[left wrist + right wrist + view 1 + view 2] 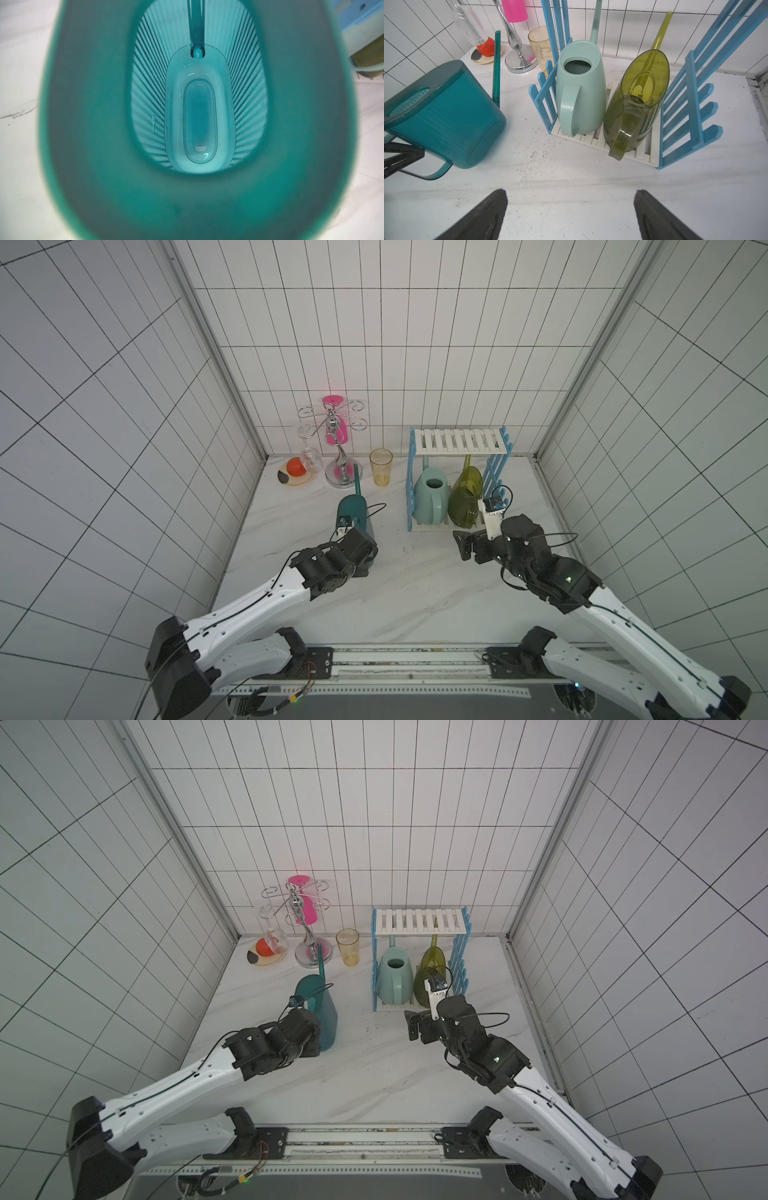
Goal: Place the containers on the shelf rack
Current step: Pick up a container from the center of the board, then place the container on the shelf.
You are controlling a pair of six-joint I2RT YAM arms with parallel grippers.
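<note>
left gripper (402, 158) clamped on teal can (446, 116) by its handle, can tilted for lifting | right gripper (571, 194) jaws apart, empty | shelf rack (691, 108) top tier free (mint can (581, 97), olive can (633, 108) fill lower)

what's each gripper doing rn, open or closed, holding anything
left gripper: closed on the handle of the dark teal watering can
right gripper: open, holding nothing

Left claw (403, 160) hold was mostly hidden.
The dark teal translucent plastic watering can (87, 145) filled the left wrist view, its near rim blurred; the right wrist view cropped the left claw at the frame edge, and in both top views the wrist covered where it met the handle.
</note>
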